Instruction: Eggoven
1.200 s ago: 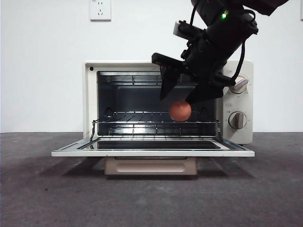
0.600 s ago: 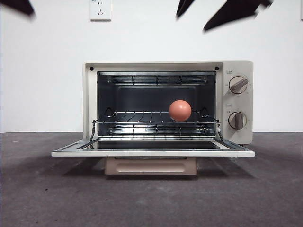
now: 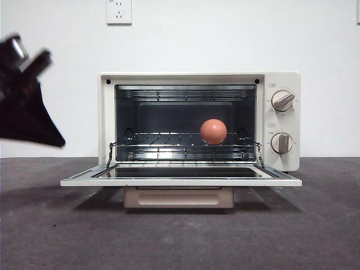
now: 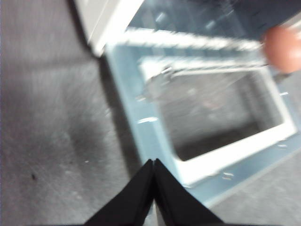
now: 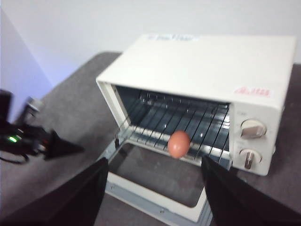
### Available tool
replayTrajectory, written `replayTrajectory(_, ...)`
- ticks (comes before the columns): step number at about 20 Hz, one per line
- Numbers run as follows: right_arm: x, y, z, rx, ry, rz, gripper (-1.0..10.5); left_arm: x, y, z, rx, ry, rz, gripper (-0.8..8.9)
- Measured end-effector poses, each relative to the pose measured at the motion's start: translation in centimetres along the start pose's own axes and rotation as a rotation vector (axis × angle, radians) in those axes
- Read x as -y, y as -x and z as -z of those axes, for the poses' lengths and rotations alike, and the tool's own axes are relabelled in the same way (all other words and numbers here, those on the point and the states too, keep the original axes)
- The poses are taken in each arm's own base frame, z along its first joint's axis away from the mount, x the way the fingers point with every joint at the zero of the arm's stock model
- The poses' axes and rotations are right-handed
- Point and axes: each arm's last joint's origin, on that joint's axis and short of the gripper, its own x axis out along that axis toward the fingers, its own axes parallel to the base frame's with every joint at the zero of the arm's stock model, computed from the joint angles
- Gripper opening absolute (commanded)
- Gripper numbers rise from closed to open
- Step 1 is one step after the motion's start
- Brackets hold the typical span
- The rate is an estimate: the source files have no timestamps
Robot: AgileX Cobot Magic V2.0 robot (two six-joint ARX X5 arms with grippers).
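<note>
The orange-brown egg (image 3: 214, 131) rests on the wire rack inside the cream toaster oven (image 3: 107, 118), right of the rack's middle, with nothing touching it. The oven's glass door (image 3: 180, 181) lies folded down flat. My left gripper (image 3: 56, 140) hangs at the far left of the front view, blurred, left of the oven. Its wrist view shows it (image 4: 153, 161) shut and empty above the door's corner, with the egg (image 4: 282, 49) far off. My right gripper (image 5: 153, 165) is open and empty, high and back from the oven, looking down on the egg (image 5: 178, 143).
Two knobs (image 3: 282, 100) sit on the oven's right panel. A wall socket (image 3: 118, 11) is high on the white wall behind. Dark grey table surface (image 3: 180, 236) stretches in front of the door. The right wrist view shows the left gripper (image 5: 61, 148) beside the oven.
The right gripper let go of the egg on the rack and rose out of the front view. The left arm came down from the top left corner to the oven's left.
</note>
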Motion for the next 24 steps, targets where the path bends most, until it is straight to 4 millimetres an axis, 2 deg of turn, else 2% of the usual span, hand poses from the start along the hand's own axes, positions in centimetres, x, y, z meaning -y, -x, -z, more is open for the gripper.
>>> replayTrajectory(4,0.1,1.0,0.1,0.025,-0.001,0.019,3.2,-2.0,-3.1,0.9,-0.064,0.050,0.033,0.06)
replayTrajectory(8,0.2,1.0,0.3,0.003,0.000,0.026,3.2,-3.1,-4.7,1.5,-0.085,0.066,0.028,0.06)
replayTrajectory(16,0.3,1.0,0.3,0.009,0.000,0.048,3.2,-3.2,-5.8,2.0,-0.118,0.069,0.129,0.06)
replayTrajectory(24,0.3,0.9,0.3,0.009,0.000,0.051,3.2,-3.3,-5.7,1.6,-0.085,0.111,0.221,0.06)
